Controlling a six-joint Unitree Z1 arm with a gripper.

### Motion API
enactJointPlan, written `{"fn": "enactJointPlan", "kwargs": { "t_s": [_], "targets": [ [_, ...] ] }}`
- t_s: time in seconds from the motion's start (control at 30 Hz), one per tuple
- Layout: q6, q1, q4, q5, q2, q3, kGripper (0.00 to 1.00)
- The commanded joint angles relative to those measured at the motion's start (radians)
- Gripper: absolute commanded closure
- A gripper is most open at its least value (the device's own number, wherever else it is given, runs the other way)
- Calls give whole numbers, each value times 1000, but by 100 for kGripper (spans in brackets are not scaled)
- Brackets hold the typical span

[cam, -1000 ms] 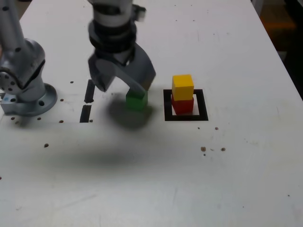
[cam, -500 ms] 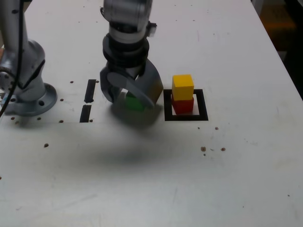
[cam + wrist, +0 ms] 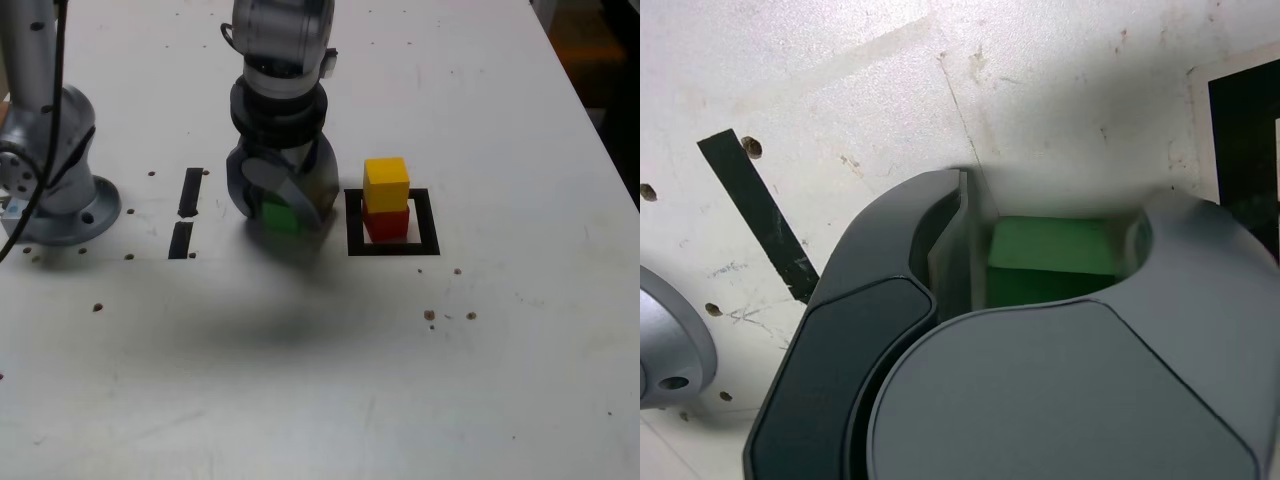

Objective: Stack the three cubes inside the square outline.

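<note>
Green matte cube [image 3: 281, 215] sits clamped between closed grey gripper [image 3: 282, 210] jaws on the table. Next: lift and centre over yellow cube [image 3: 386, 184] atop red cube [image 3: 387, 222].

Bright, even overhead light — soft shadows; wrist view slightly blurred.

This looks like a robotics lab or test bench rather than a home. A white desk [image 3: 500, 380] serves as the work surface, scuffed and scratched, dotted with small drilled holes and brown specks. The grey metal base [image 3: 55, 200] of a robot arm is bolted straight onto it. Black tape marks the surface: two short strips [image 3: 185, 215] and a square outline [image 3: 392, 248], like a set-up for repeated trials with small coloured cubes [image 3: 386, 198].
</note>
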Motion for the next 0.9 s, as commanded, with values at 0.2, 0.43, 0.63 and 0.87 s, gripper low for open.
{"fn": "enactJointPlan", "kwargs": {
  "t_s": [0.2, 0.43, 0.63, 0.87],
  "targets": [
    [-17, 3, 63, -6, -28, -43, 83],
    [-43, 2, 420, -19, -106, -284, 83],
    [-183, 1, 674, -30, -72, -662, 83],
    [-273, 1, 718, -23, 24, -859, 83]
  ]
}}
